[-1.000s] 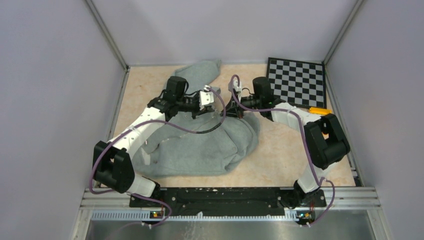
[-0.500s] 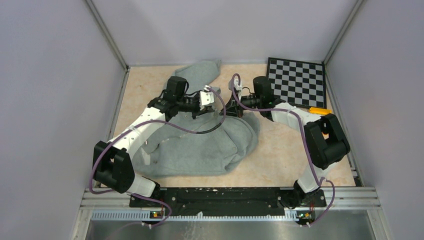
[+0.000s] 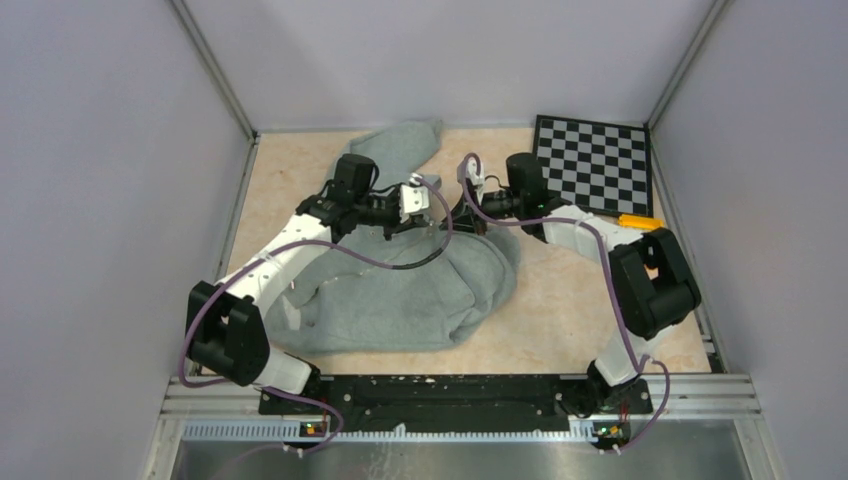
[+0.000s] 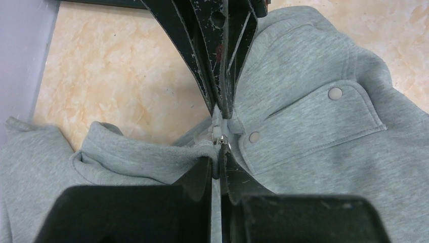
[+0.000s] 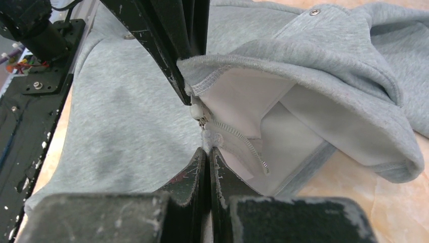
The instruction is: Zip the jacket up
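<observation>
The light-grey fleece jacket (image 3: 400,290) lies crumpled across the middle of the table. A sleeve (image 3: 400,143) trails toward the back wall. Both grippers meet tip to tip over its upper edge. My left gripper (image 3: 424,200) (image 4: 218,163) is shut on the grey front edge just beside the zipper's metal slider (image 4: 222,144). My right gripper (image 3: 462,206) (image 5: 208,150) faces it, shut on the pale end of the zipper (image 5: 209,138). The zipper teeth (image 5: 245,146) run off unjoined over the white lining (image 5: 253,106). A snap pocket flap (image 4: 313,119) lies to the right.
A black-and-white checkerboard (image 3: 593,163) lies at the back right, with a small orange item (image 3: 640,221) in front of it. Grey walls close in the sides and back. A black base rail (image 3: 440,395) runs along the near edge.
</observation>
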Tool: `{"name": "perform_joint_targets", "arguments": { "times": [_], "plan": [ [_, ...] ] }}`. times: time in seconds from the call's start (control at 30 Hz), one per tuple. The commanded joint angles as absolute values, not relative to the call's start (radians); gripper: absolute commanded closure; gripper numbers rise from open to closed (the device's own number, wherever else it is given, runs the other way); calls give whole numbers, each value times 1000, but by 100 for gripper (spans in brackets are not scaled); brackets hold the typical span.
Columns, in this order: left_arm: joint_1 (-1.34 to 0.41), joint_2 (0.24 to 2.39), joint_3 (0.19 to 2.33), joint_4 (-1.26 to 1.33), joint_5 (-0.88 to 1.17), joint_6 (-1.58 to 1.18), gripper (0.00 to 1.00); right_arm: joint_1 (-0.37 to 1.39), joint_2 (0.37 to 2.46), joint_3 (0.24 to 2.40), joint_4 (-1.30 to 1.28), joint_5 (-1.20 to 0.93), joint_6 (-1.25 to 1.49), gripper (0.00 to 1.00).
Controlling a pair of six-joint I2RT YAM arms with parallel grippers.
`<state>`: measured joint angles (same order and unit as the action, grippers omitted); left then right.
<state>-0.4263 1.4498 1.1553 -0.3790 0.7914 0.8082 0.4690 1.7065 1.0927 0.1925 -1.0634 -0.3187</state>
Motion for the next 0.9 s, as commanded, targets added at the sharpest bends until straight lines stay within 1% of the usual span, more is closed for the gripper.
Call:
{"name": "perform_joint_targets", "arguments": {
  "times": [0.0, 0.13, 0.27, 0.47, 0.77, 0.87],
  "plan": [
    [-437, 1451, 1176, -396, 815, 831, 100, 476, 1635, 1099, 178, -1073, -448, 100],
    [-437, 1448, 1171, -388, 820, 827, 100, 476, 1613, 1082, 208, -1076, -460, 100],
    [-437, 1461, 1179, -394, 825, 825, 100, 476, 1602, 1062, 286, -1100, -414, 100],
    [-436, 1465, 1178, -391, 823, 825, 100, 476, 1588, 1047, 314, -1107, -399, 100],
    [-437, 1469, 1165, -361, 791, 818, 100, 456, 1554, 948, 614, -1184, -150, 100],
    [-437, 1473, 1171, -316, 771, 765, 100, 453, 1567, 949, 646, -1182, -69, 100]
  ]
}}
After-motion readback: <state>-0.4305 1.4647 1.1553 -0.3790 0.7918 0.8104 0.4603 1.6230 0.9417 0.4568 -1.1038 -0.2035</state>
